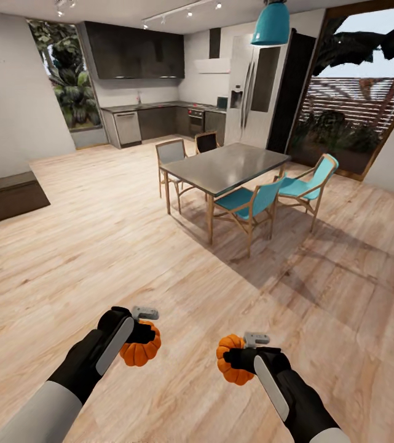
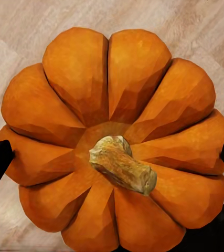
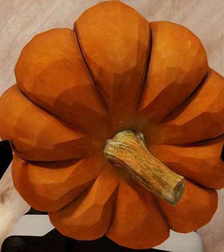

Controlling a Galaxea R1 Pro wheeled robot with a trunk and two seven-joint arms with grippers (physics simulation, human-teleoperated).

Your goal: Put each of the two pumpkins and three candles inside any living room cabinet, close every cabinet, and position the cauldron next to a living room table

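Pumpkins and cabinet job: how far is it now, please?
Nothing looks finished yet. In hand: the left gripper holds one pumpkin and the right gripper holds the other pumpkin, both carried above the wooden floor. Still left: putting both pumpkins and the candles into a cabinet, closing every cabinet, and placing the cauldron beside a table.

No readable text, labels, brands, numbers or signs in any view. Fridge (image 1: 253, 92) front: plain, no legible marking. Cupboards (image 1: 136, 50) beside fridge: bare fronts. Both pumpkins: skin and stem only, no print.
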